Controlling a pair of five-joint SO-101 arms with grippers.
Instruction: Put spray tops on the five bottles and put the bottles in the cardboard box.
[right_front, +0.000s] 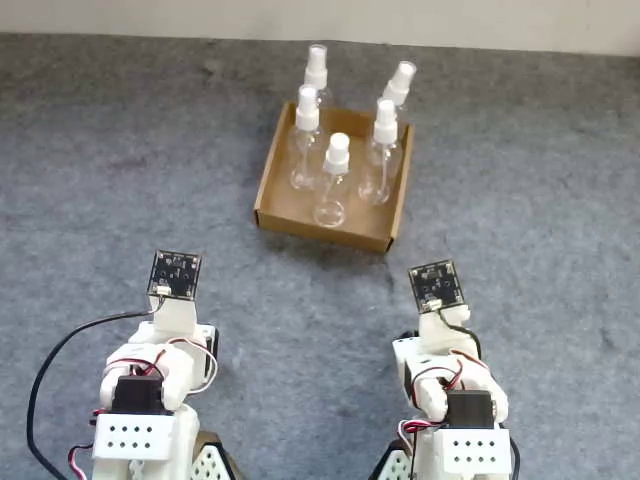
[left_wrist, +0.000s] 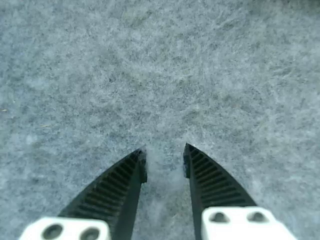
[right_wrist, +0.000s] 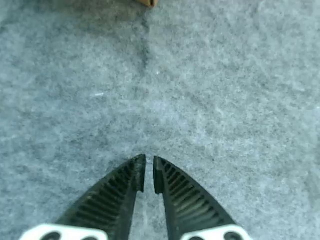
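Left gripper (left_wrist: 164, 159) is hanging just over the grey felt mat (left_wrist: 160, 65) with its two black ribbed fingers (left_wrist: 125, 187) a bit apart, nothing between them; right gripper (right_wrist: 149, 169) is over the same mat with its fingers pretty much closed, just a sliver of gap at the tips, and it's holding nothing either. From the high view both arms sit pulled back at the near edge of the table, left arm (right_front: 160, 380) and right arm (right_front: 450, 390), well apart from each other and well short of the goods. A corner of the cardboard box (right_wrist: 150, 2) peeks in at the edge of the right wrist view; overhead the box (right_front: 268, 195) sits out in the middle of the mat, beyond the arms and a little closer to the right one. All five bottles (right_front: 333, 180) are clear, upright and already wearing white spray tops (right_front: 338, 150); three stand plainly inside the box; the back two (right_front: 318, 75) rise over its far rim, and I can't tell if their bases are inside it.
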